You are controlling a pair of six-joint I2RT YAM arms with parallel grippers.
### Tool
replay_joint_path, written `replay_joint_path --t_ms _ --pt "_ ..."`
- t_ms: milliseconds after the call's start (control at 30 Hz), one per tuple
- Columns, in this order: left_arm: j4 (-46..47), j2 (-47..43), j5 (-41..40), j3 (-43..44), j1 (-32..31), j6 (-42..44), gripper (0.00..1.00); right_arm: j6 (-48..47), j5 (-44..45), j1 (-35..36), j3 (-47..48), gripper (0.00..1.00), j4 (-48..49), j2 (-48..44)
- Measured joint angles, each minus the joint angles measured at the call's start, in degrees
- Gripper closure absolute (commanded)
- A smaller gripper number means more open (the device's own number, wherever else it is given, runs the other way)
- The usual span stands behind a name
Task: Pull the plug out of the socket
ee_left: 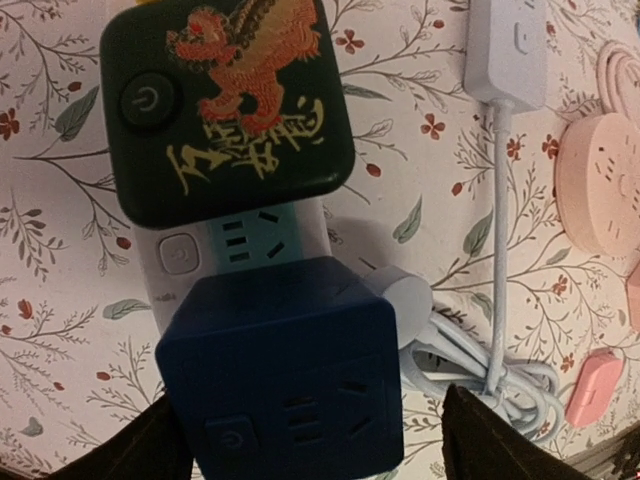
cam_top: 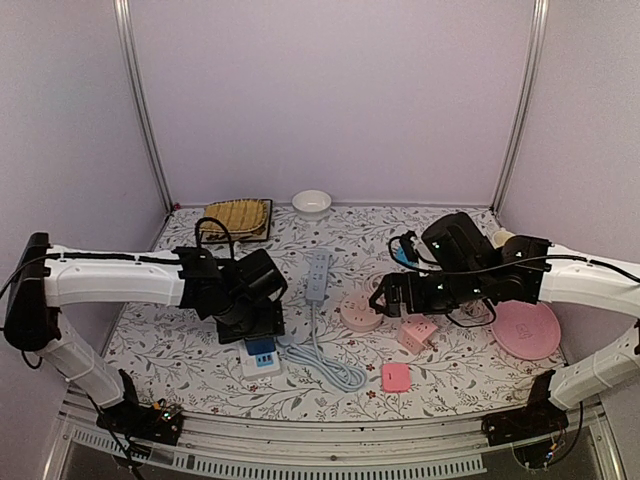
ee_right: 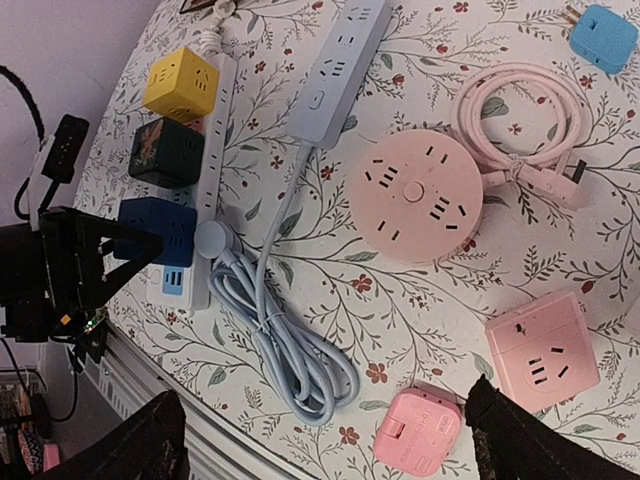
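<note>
A white power strip [ee_left: 176, 256] lies on the flowered table with cube plugs seated in it: a black one with a dragon print [ee_left: 230, 110] and a dark blue one [ee_left: 285, 370]. My left gripper [ee_left: 315, 440] is open and straddles the blue cube, its right finger [ee_left: 490, 435] clearly off the cube's side. In the right wrist view the strip [ee_right: 215, 120] carries a yellow cube [ee_right: 182, 83], the black cube [ee_right: 165, 152] and the blue cube [ee_right: 150, 228]. My right gripper [ee_right: 325, 440] hangs open above the table with nothing in it.
A grey cable [ee_right: 290, 345] is coiled beside the white strip. Nearby lie a grey-blue strip [ee_right: 335, 70], a round pink socket [ee_right: 415, 195], a pink cube [ee_right: 540, 350], a flat pink adapter [ee_right: 420, 430] and a blue plug [ee_right: 605, 35]. A pink plate [cam_top: 527, 328], a bowl [cam_top: 311, 202] and a woven mat [cam_top: 238, 218] sit farther off.
</note>
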Motion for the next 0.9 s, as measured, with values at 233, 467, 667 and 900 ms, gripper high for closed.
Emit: replay_joint_path --t_ms 233,467,667,900 --pt "-4.85 10.82 -3.02 7.65 -0.61 -2.36 0.17 -2.6 -2.67 -0.02 -3.04 0.01 1.9 -0.52" --pt "-6.29 12.9 -4.26 8.66 -0.61 -4.22 0.44 -6.25 -4.48 -0.46 -3.21 0.01 2.38 -0.55" --pt "-6.86 13.73 -4.17 9.97 -0.66 -4.46 0.57 -8.28 -5.33 -1.14 -2.75 0.01 2.75 -0.39" --pt "-7.41 16.17 -3.98 13.92 -2.58 -4.55 0.61 -9.03 -6.4 -1.6 -2.25 0.01 2.75 -0.17"
